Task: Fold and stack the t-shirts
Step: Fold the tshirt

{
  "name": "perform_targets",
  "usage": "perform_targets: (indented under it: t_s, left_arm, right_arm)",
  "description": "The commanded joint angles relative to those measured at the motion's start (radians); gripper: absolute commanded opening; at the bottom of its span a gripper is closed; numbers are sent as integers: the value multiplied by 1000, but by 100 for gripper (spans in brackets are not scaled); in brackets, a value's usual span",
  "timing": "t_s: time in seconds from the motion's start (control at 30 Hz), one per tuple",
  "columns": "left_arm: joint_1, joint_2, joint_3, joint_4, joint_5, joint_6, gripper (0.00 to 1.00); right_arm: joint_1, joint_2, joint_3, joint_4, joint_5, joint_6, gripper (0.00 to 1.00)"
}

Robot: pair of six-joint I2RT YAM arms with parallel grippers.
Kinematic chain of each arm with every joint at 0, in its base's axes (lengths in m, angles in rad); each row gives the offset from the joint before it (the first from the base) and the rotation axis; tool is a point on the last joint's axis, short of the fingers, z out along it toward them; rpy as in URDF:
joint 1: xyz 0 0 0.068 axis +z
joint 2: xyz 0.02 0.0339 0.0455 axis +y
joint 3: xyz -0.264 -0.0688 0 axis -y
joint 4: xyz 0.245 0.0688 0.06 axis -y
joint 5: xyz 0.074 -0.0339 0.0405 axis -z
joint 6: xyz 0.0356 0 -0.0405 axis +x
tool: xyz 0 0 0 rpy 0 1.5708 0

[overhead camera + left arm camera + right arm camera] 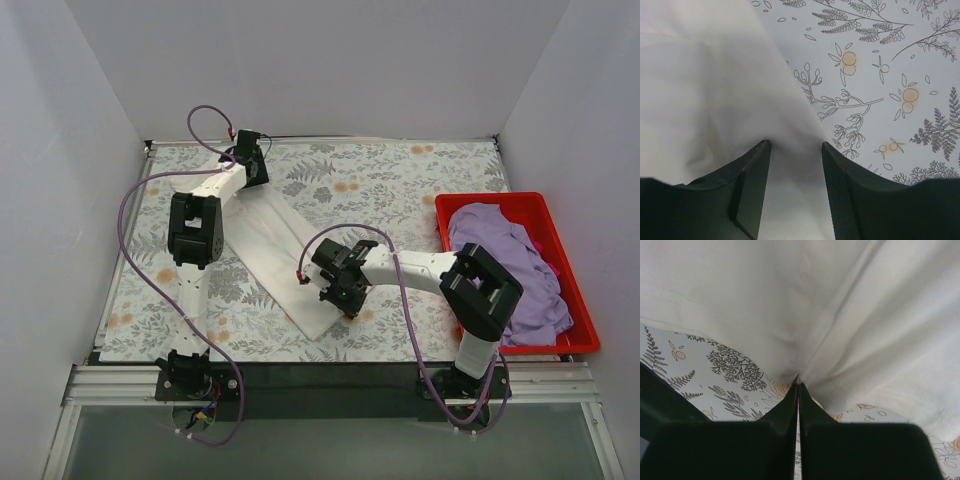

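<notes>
Top external view: two t-shirts, one red bin [489, 198] and two arms over a floral tablecloth [400, 190]. The bin holds a bright pink cloth, mostly hidden, and the lavender t-shirt [510, 270], crumpled and filling most of it; it sits well apart from the right gripper [798, 386], off to that gripper's right. The white t-shirt [280, 248] lies outside the bin as a long narrow strip on the tablecloth, running from one gripper to the other.

In the right wrist view the two fingers are pressed together on a fold of the white cloth, which puckers at their tips. In the left wrist view the left gripper [792, 145] has its fingers parted, with the white cloth's edge lying in the gap between them and the bare tablecloth just to one side.
</notes>
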Motion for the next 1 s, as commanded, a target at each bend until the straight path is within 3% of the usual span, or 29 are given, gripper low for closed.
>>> perform_targets:
  t_s: [0.0,0.1,0.2,0.33,0.73,0.97]
  left_arm:
    - [5,20,-21,-21,-28,50,44]
    - [5,14,-26,-15,-9,64,46]
    - [5,-9,-46,3,6,70,48]
    - [5,-38,-70,22,5,67,50]
    - [5,-24,-75,25,0,66,50]
    - [5,-9,-70,25,-9,77,51]
  right_arm:
    - [10,-26,-13,-56,-2,4,1]
    - [10,-26,14,-54,-8,13,3]
    - [10,-35,63,-56,13,25,18]
    - [-3,-56,131,-51,81,54,30]
    - [-203,-53,82,79,104,143,30]
    - [-217,-6,-16,144,103,154,31]
